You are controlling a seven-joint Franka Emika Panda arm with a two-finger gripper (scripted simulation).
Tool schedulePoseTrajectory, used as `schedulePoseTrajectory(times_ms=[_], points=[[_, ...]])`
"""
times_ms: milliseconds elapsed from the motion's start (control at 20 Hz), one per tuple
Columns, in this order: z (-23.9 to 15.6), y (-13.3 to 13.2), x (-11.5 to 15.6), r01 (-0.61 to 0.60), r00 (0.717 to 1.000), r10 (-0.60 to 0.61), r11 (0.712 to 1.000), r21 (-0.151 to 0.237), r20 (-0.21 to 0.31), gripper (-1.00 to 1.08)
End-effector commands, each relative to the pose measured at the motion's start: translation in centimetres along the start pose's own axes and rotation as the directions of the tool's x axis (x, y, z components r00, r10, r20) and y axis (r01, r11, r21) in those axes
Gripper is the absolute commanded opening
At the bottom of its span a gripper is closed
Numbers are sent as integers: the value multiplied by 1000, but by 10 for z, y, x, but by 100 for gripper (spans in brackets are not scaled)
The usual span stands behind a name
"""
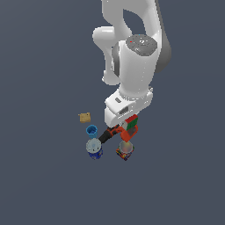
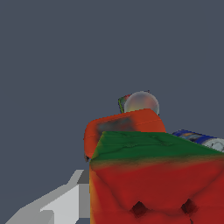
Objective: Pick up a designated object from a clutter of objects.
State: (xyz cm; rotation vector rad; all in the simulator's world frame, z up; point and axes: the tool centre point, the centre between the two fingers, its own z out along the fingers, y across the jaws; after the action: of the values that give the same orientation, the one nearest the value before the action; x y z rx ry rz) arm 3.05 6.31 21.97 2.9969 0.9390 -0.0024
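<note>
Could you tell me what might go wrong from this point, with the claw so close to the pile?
1. The puzzle cube fills the wrist view with a claw finger beside it; the grip itself is hidden, so the cube might slip out.
2. The drill lies right against the cube, so a lift could drag or tip it.
3. The colourful can and blue-white can stand close and could be knocked.

One puzzle cube [image 1: 131, 121], one drill [image 1: 115, 132], one blue cup [image 1: 91, 130], two cans [image 1: 94, 148], one tan block [image 1: 85, 117].
</note>
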Motion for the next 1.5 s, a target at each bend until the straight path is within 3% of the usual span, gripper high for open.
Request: schedulePoseTrajectory(times_ms=[0,900,1450], points=[[-19,9,-21,0,1000,0,1000,0,-1,-100],[-165,82,-170,1,1000,0,1000,4,-5,-100],[-212,109,-216,0,1000,0,1000,1,-2,-100]])
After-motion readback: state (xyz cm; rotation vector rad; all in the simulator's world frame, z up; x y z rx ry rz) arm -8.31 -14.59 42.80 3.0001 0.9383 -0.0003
